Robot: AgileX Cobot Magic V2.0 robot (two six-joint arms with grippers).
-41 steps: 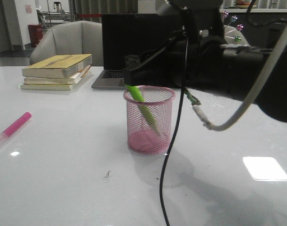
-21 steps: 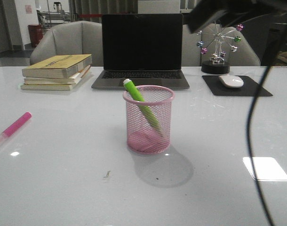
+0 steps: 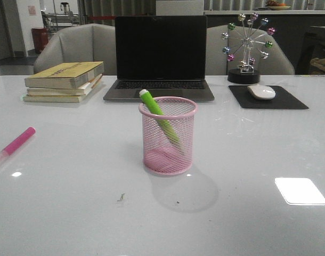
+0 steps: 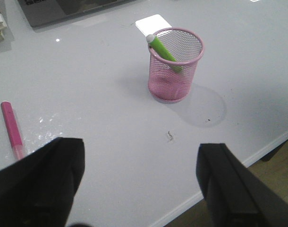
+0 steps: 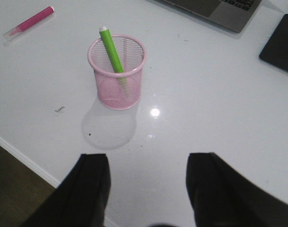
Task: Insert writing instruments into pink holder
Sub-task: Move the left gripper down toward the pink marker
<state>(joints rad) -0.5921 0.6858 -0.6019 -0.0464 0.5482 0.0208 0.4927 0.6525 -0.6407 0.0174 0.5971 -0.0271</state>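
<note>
Pink marker [image 3: 15, 143] lies flat at the frame's left edge, well apart from the central holder [image 3: 168, 136] where the green marker [image 3: 158, 116] leans, so either wide-open, empty gripper [image 4: 139, 182] [image 5: 146, 187] risks nudging it away or tipping the light holder.

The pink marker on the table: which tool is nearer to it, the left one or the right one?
Left. The pink marker lies just beyond the left tool, beside one finger. From the right tool it lies far off, past the pink mesh cup.
</note>
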